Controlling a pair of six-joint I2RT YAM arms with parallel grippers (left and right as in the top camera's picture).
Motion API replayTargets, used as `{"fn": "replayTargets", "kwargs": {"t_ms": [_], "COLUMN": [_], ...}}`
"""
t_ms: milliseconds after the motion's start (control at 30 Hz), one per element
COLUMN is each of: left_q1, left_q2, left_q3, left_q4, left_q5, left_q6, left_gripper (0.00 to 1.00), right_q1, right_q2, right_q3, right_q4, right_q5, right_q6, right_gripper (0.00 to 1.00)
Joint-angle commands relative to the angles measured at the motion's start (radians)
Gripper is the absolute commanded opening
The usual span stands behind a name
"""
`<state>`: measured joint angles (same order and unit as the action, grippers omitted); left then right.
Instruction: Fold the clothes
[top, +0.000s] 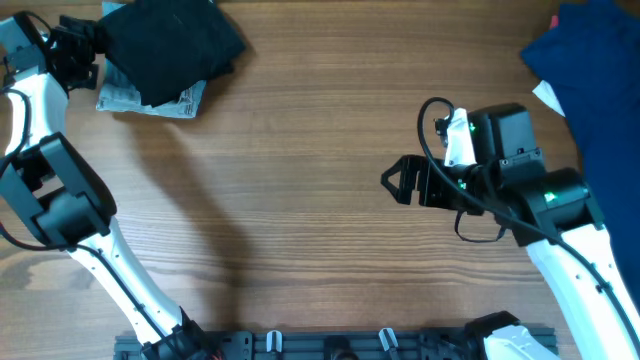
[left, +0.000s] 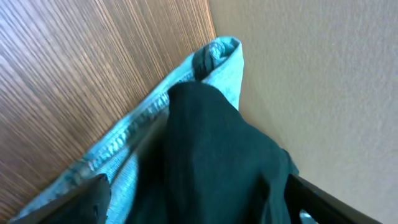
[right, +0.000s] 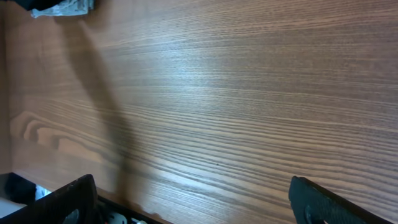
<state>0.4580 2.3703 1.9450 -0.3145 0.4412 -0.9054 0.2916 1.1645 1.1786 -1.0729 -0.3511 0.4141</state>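
A black garment (top: 170, 45) lies bunched on a folded light grey garment (top: 150, 100) at the table's far left corner. My left gripper (top: 88, 50) is at the left edge of that pile. In the left wrist view its fingers (left: 199, 196) are spread wide, with the black cloth (left: 211, 149) between them and the grey cloth's hem (left: 124, 137) beside it. A blue garment (top: 595, 70) lies crumpled at the far right corner. My right gripper (top: 395, 182) is open and empty over the bare wood (right: 205, 93) right of centre.
The wooden table (top: 300, 200) spreads between the two piles. A dark rail with clips (top: 330, 345) runs along the front edge. A white tag (top: 545, 95) sticks out at the blue garment's left edge.
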Motion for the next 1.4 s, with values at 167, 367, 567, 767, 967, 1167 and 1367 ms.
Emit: {"fn": "replayTargets", "kwargs": {"t_ms": [167, 367, 567, 767, 967, 1167, 1367], "left_q1": [-0.045, -0.041, -0.060, -0.084, -0.046, -0.040, -0.004], "left_q2": [0.035, 0.035, -0.023, -0.025, -0.003, -0.003, -0.095], "left_q3": [0.012, 0.012, 0.014, 0.013, 0.011, 0.011, 0.011], "left_q4": [0.016, 0.152, 0.237, 0.049, -0.038, -0.012, -0.050], "left_q5": [-0.033, -0.061, -0.058, -0.244, -0.445, -0.311, -0.376], "left_q6": [-0.031, 0.236, 0.509, 0.588, 0.587, 0.531, 0.535], "left_gripper": [0.04, 0.04, 0.04, 0.04, 0.53, 0.52, 0.81], "right_q1": [0.002, 0.002, 0.002, 0.002, 0.002, 0.002, 0.002], "right_q2": [0.023, 0.023, 0.023, 0.023, 0.023, 0.023, 0.023], "right_q3": [-0.001, -0.001, -0.001, -0.001, -0.001, -0.001, -0.001], "right_q4": [0.002, 0.002, 0.004, 0.018, 0.014, 0.013, 0.006], "right_q5": [-0.015, -0.015, -0.006, -0.008, -0.008, -0.008, -0.008], "right_q6": [-0.021, -0.021, -0.021, -0.019, -0.022, -0.021, -0.023], "right_gripper": [0.99, 1.00, 1.00, 1.00, 0.99, 1.00, 1.00]}}
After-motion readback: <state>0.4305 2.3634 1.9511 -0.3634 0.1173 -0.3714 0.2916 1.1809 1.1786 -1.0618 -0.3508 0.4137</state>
